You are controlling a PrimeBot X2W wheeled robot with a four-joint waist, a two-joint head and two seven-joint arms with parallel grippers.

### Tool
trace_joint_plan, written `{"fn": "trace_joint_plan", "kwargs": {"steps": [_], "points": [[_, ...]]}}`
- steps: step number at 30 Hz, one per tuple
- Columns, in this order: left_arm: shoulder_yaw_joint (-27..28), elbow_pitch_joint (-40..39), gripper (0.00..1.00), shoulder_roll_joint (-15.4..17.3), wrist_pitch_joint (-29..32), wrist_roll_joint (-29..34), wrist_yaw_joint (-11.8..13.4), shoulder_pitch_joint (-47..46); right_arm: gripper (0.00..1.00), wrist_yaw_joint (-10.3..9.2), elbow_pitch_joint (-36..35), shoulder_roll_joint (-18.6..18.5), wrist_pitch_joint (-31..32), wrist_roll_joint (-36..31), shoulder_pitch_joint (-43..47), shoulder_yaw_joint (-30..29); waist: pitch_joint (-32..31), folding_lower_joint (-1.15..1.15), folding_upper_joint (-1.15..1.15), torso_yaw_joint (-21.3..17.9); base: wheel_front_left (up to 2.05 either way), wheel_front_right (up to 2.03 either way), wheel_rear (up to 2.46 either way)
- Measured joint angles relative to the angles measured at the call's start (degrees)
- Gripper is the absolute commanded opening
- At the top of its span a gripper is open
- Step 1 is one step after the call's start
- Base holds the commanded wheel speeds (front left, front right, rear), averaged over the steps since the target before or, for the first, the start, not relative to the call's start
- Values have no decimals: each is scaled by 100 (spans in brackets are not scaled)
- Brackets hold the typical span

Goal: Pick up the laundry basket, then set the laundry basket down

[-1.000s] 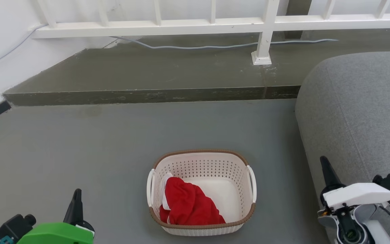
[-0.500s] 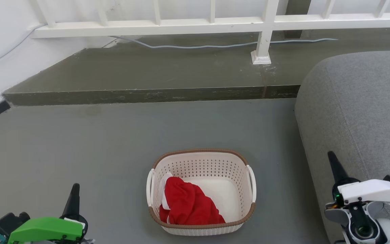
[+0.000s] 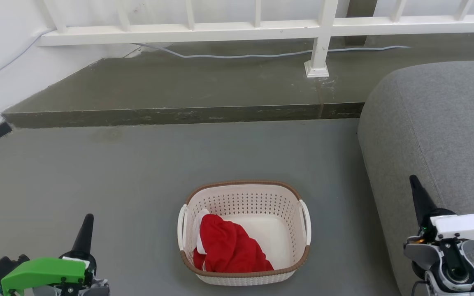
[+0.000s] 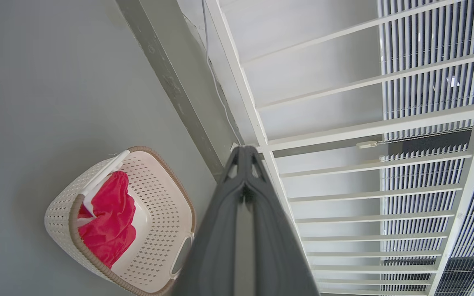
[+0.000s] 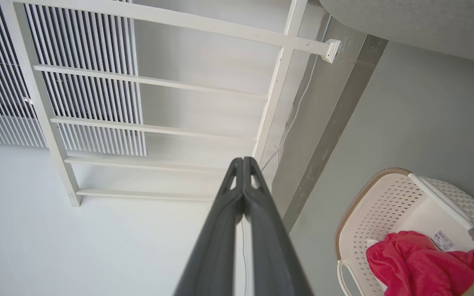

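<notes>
Left gripper (image 3: 89, 217) and right gripper (image 3: 413, 180) have drifted outward from the cream-white perforated plastic laundry basket (image 3: 245, 200), both closed, empty.

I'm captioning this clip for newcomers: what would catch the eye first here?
A red cloth bunched in the cream-white perforated plastic laundry basket on the grey floor stands out, between the shut left gripper and right gripper. A grey upholstered sofa bulks at right, a white railing beyond.
</notes>
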Motion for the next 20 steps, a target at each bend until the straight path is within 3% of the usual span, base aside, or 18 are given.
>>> {"fn": "trace_joint_plan", "kwargs": {"steps": [16, 20], "points": [[177, 193, 0, 9, 275, -1330, -245, -280, 0, 234, 26, 3, 283, 1217, -143, -392, 11, 0, 0, -11, 0, 0, 0], [181, 205, 0, 9, 275, -1340, -246, -313, 0, 235, 31, 3, 283, 1241, -171, -410, 11, 0, 0, -11, 0, 0, 0]]}}
